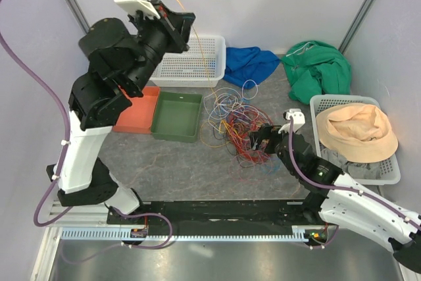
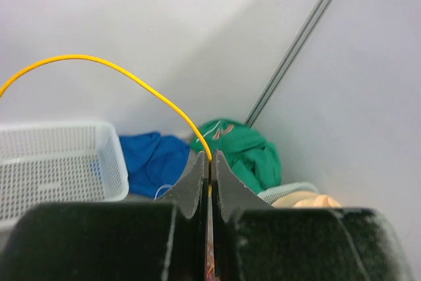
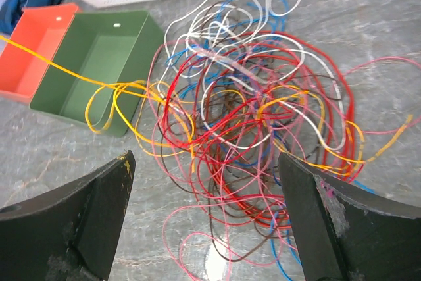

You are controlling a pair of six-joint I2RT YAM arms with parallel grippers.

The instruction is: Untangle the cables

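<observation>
Cables (image 3: 256, 129): 1 tangled heap mid-surface (image 1: 184, 169), too many strands to count, just right of the green tray (image 1: 176, 115). 1 yellow cable (image 2: 131, 80) runs from the heap up to my left claw (image 2: 210, 162), which is up high and pinched fully closed on it. My right claw (image 3: 205, 159) is spread wide w/ nothing in it, at the heap's edge. Around: 1 orange tray (image 1: 135, 111), 2 white baskets, i.e. back basket (image 1: 191, 64) & right basket (image 1: 388, 172) w/ 1 tan hat (image 1: 358, 133); 1 blue cloth (image 1: 248, 64), 1 green cloth (image 1: 319, 70).

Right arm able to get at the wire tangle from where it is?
Probably yes. The right claw stands open facing the tangled heap of thin coloured wires, nothing between them; the left claw pinches only one thin yellow wire, well away.
</observation>
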